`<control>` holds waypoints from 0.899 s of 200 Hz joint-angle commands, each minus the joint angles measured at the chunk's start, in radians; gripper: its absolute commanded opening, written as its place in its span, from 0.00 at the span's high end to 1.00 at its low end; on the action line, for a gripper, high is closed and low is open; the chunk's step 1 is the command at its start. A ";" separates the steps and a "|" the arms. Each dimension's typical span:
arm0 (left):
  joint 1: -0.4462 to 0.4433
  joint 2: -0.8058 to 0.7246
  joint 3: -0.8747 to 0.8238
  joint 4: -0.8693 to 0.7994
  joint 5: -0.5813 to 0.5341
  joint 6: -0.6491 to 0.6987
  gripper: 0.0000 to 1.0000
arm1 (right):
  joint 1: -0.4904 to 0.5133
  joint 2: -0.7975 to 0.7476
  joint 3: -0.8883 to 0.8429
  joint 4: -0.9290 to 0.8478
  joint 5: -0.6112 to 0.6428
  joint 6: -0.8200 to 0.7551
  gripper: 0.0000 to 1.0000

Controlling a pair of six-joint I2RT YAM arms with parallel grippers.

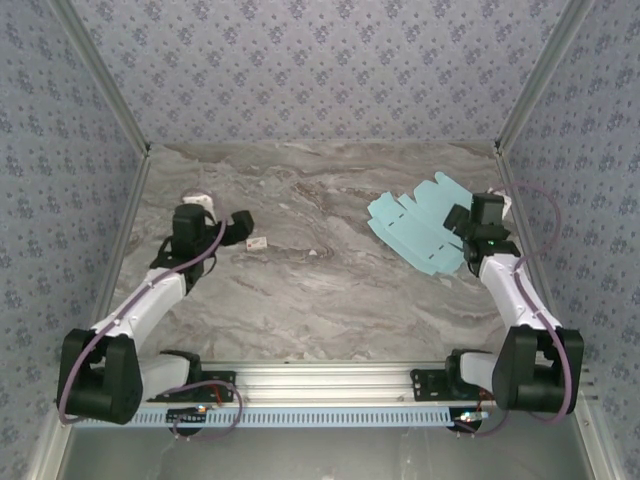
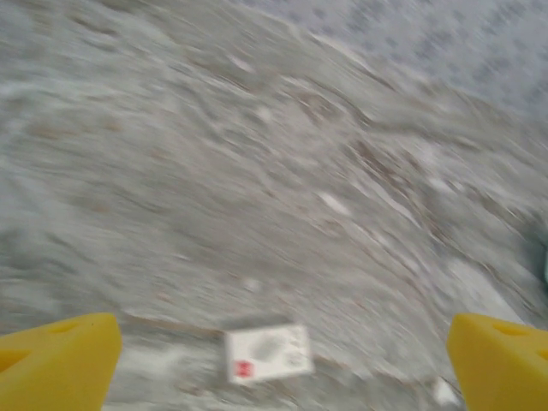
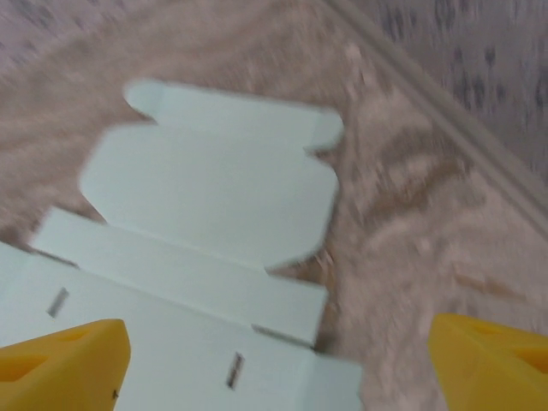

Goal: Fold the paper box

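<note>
Left pincer and right pincer gape empty, the paper box lying flat.

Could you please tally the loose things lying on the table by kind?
Flat turquoise paper box sheet: 1
Small white tag: 1
Total: 2
</note>
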 commanded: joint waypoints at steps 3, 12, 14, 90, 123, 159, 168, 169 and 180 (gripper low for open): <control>-0.093 -0.006 0.066 -0.047 0.014 -0.016 0.02 | -0.103 0.019 -0.027 -0.173 -0.116 0.084 0.12; -0.132 0.006 0.079 -0.044 0.001 -0.014 0.02 | -0.123 0.034 -0.038 -0.171 -0.158 0.091 0.13; -0.141 0.010 0.081 -0.044 -0.004 -0.014 0.02 | -0.127 0.039 -0.039 -0.172 -0.169 0.091 0.13; -0.250 0.082 0.159 -0.099 -0.075 0.011 0.02 | -0.139 0.280 -0.008 -0.128 -0.386 0.105 0.50; -0.251 0.066 0.148 -0.111 -0.120 0.012 0.02 | -0.140 0.321 -0.017 -0.074 -0.431 0.108 0.61; -0.252 0.060 0.150 -0.128 -0.135 0.012 0.02 | -0.141 0.326 -0.023 -0.020 -0.463 0.103 0.78; -0.252 0.057 0.150 -0.132 -0.142 0.012 0.02 | -0.142 0.317 -0.024 -0.011 -0.469 0.094 0.82; -0.251 0.057 0.149 -0.133 -0.142 0.012 0.02 | -0.142 0.315 -0.025 -0.010 -0.470 0.093 0.82; -0.252 0.051 0.148 -0.139 -0.152 0.012 0.02 | -0.141 0.304 -0.026 0.003 -0.484 0.082 0.86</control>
